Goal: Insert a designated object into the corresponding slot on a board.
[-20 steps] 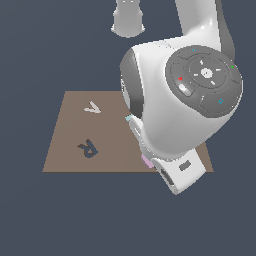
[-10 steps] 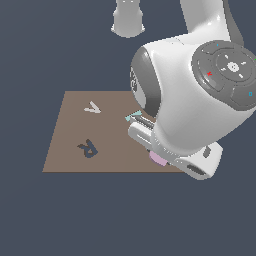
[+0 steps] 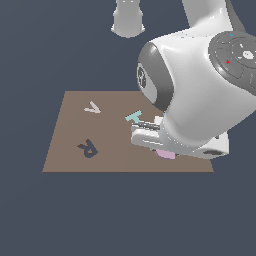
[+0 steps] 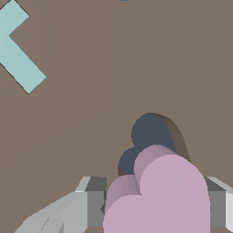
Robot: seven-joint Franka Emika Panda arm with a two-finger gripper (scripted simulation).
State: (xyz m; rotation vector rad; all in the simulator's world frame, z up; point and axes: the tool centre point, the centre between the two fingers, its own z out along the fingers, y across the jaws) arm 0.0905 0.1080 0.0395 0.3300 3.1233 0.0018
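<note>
Tool [image 4: 154, 209] grips pink heart [image 4: 159, 195] low over heart slot [image 4: 148, 139], partly overlapping.

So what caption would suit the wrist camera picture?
Gripper holding the pink heart just over the dark heart slot in the brown board, teal T lying nearby.

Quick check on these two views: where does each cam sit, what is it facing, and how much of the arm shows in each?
Exterior view: off the arm, raised, looking down on the brown board; the white arm's bulk fills the exterior view's right and hides part of the board.
Wrist view: on the wrist, looking down close at the board, with the pincer holding the pink heart just over the heart slot; grey fingers show.
Shared: board, teal T piece, pink heart.
</note>
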